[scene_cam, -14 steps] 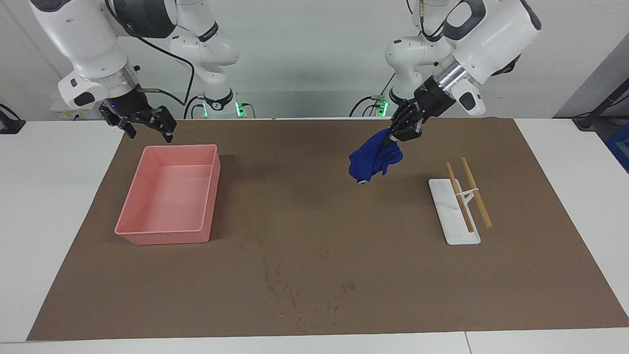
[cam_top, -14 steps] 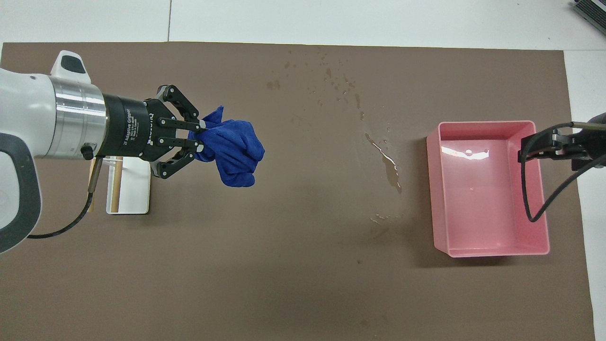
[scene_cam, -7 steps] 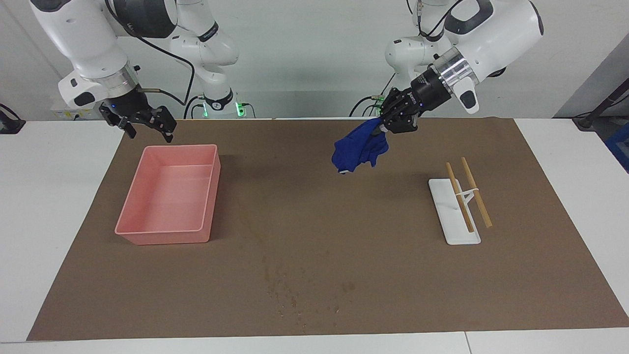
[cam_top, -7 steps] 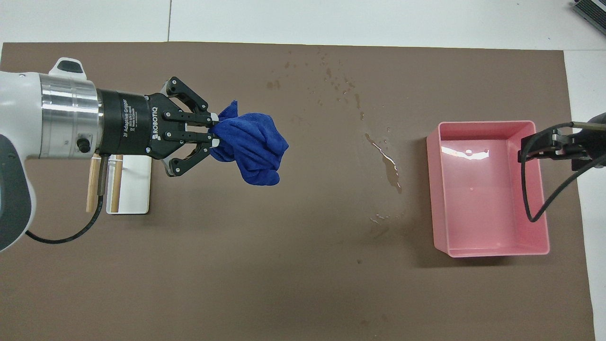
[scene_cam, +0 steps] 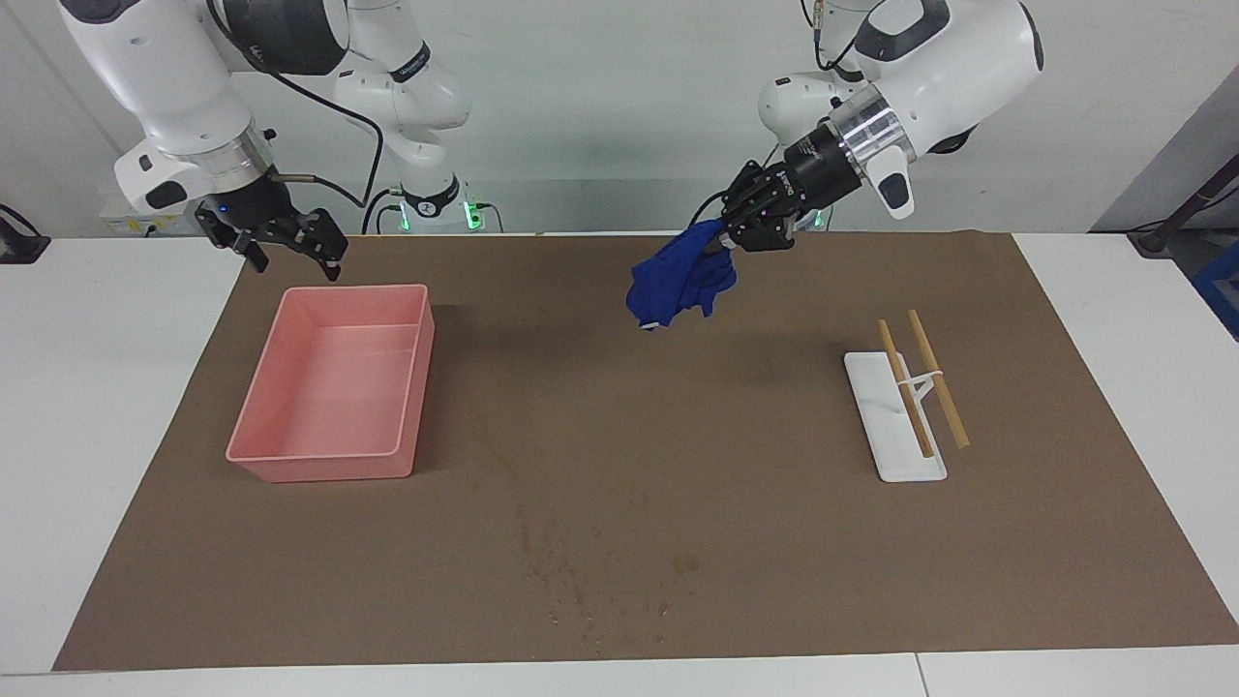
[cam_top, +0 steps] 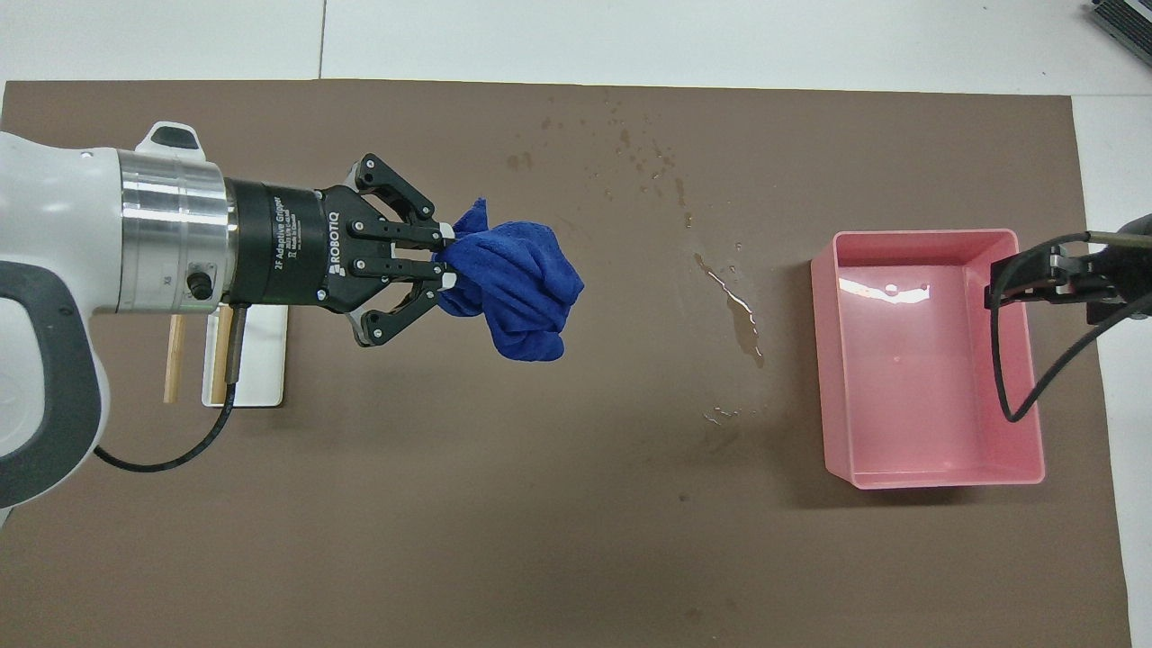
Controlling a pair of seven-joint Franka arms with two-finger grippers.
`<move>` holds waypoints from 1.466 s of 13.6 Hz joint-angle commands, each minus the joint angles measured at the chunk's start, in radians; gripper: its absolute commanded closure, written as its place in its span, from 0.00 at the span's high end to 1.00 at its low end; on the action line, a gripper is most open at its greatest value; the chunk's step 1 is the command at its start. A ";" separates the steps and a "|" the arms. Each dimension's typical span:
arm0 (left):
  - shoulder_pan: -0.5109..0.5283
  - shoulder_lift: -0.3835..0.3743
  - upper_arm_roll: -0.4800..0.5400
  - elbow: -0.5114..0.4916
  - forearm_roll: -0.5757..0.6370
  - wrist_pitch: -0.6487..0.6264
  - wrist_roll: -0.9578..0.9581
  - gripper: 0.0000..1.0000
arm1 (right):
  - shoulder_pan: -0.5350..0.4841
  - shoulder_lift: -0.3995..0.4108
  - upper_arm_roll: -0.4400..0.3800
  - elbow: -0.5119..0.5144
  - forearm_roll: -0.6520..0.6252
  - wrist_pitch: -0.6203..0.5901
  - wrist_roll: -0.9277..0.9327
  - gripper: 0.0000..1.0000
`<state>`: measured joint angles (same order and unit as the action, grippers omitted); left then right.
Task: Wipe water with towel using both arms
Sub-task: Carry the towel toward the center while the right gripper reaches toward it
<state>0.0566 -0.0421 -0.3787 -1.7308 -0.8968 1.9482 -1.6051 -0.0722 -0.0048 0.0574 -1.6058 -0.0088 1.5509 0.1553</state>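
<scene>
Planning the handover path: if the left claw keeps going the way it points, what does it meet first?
Probably nothing soon. The left claw, shut on the towel, points across the brown sheet toward the pink tray. The water lies below that line; the claw's height over it is unclear.

white arms (scene_cam: 929,58), silver wrist rings, black cables
</scene>
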 commanded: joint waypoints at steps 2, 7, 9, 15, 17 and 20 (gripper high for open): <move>-0.008 -0.027 0.007 -0.026 -0.024 0.023 -0.015 0.00 | -0.009 -0.023 0.021 -0.022 0.000 -0.037 -0.026 1.00; -0.009 -0.038 0.007 -0.053 -0.025 0.054 -0.018 0.00 | 0.073 -0.007 0.025 0.024 0.158 -0.021 0.365 1.00; -0.009 -0.038 0.006 -0.058 -0.025 0.066 -0.033 0.00 | 0.129 0.006 0.025 0.040 0.225 0.001 0.575 1.00; -0.012 -0.036 0.006 -0.058 -0.073 0.127 -0.113 0.00 | 0.279 0.060 0.025 0.037 0.441 0.265 1.159 0.97; -0.055 -0.033 0.006 -0.059 -0.093 0.204 -0.165 0.00 | 0.337 0.095 0.027 0.035 0.454 0.349 1.266 0.97; -0.115 -0.035 0.006 -0.076 -0.093 0.261 -0.193 0.00 | 0.388 0.127 0.027 0.030 0.515 0.428 1.389 0.96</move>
<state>-0.0197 -0.0452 -0.3817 -1.7659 -0.9634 2.1567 -1.7741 0.3072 0.1058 0.0861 -1.5799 0.4476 1.9521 1.4907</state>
